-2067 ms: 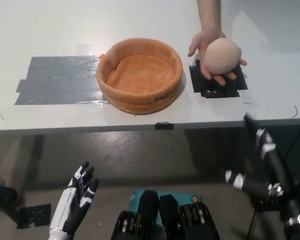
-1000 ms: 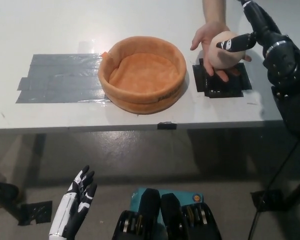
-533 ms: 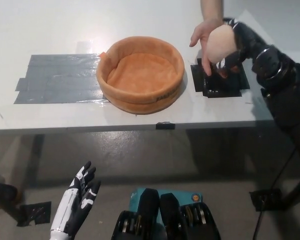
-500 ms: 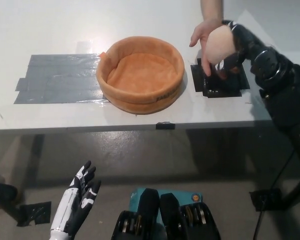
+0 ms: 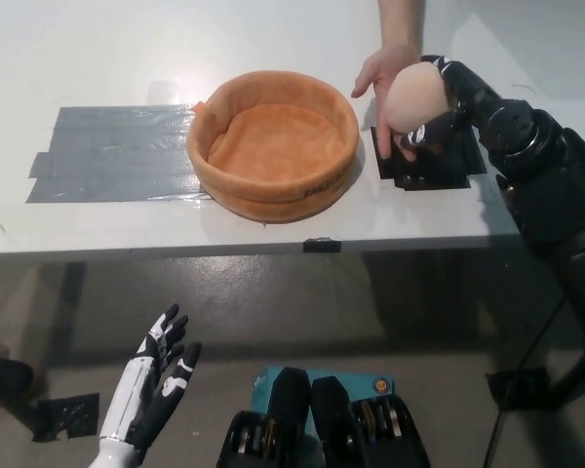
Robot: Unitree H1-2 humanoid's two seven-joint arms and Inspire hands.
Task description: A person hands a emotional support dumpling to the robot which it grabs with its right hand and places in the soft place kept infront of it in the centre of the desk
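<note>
The dumpling (image 5: 412, 100), gripped by our black right hand (image 5: 447, 97) against the person's hand (image 5: 378, 80) beside the orange bed (image 5: 273, 144), should lift clear before swinging left, our left hand (image 5: 156, 385) idling open below the desk (image 5: 127, 49).

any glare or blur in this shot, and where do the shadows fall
Head view: sharp overall, no motion blur on the right robot hand or dumpling; soft glare whitens the desk at the top; the basket casts a faint shadow toward the desk's near edge; the floor below is dim.
</note>
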